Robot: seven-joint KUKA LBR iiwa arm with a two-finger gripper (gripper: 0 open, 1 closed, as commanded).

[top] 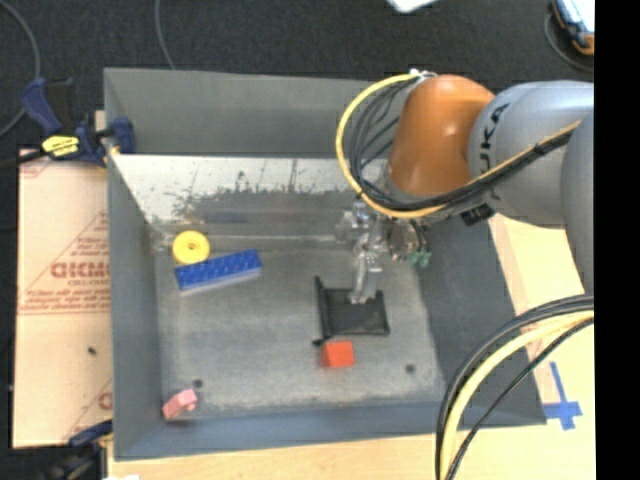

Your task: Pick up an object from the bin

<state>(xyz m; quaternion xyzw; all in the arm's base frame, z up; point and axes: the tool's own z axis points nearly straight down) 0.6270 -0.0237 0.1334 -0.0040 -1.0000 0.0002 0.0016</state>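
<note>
Fingers [366, 283], pinched together, hang over one flat black square [350, 318] (matte); beside it one orange cube [339, 355], farther one studded blue brick [218, 270].

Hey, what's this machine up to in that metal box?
A robot arm reaches into a grey bin, from which it is meant to pick one thing. Its gripper is low over the far edge of a flat black piece near the middle, which lies on the floor. An orange cube sits just beside that piece. A blue brick, a yellow disc and a pink bit lie off to the left.
</note>
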